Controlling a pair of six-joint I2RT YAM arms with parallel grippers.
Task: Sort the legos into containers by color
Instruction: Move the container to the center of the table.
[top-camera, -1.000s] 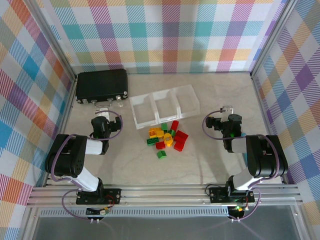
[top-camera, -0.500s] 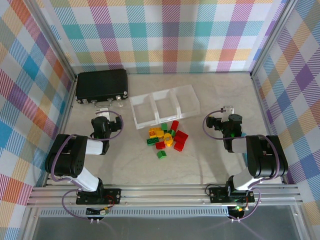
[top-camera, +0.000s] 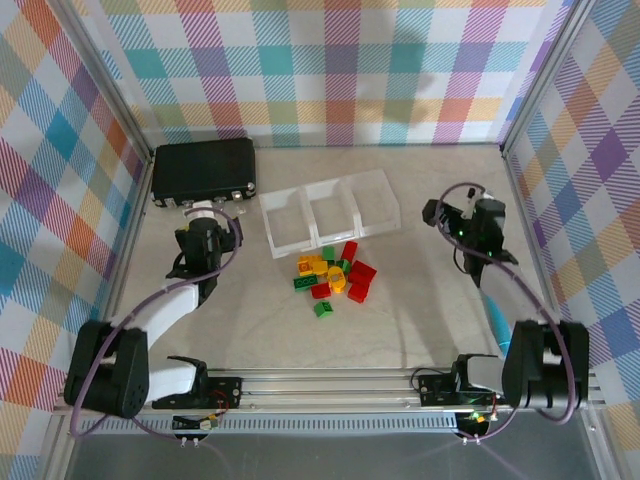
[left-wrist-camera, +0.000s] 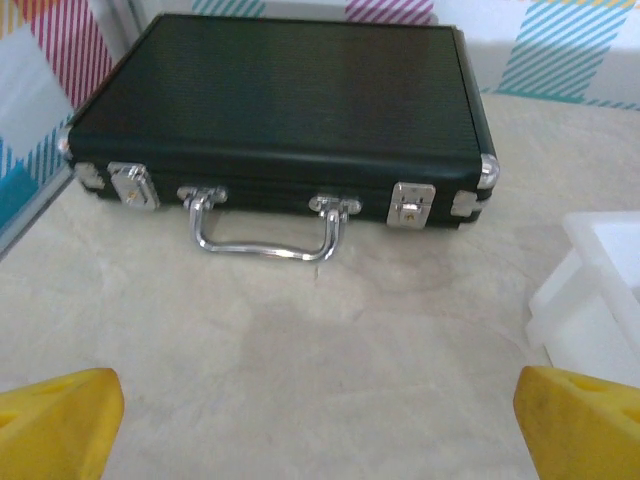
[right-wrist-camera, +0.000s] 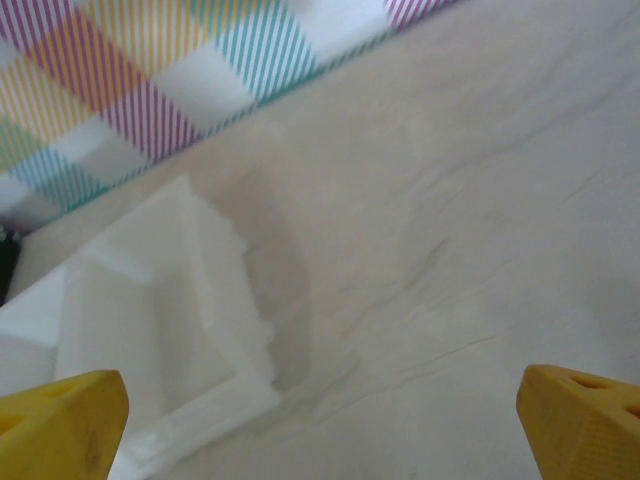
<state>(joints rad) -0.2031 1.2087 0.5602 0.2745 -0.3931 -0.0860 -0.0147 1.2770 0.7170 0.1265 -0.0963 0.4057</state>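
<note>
Red, green, yellow legos (top-camera: 332, 278) heaped, translucent containers (top-camera: 335, 212) just beside

Overhead and wrist views sharing containers (top-camera: 330, 213)

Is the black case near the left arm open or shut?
Shut. From the left wrist camera, the black case lies flat, lid down against its base, a silver latch spanning the seam.
</note>
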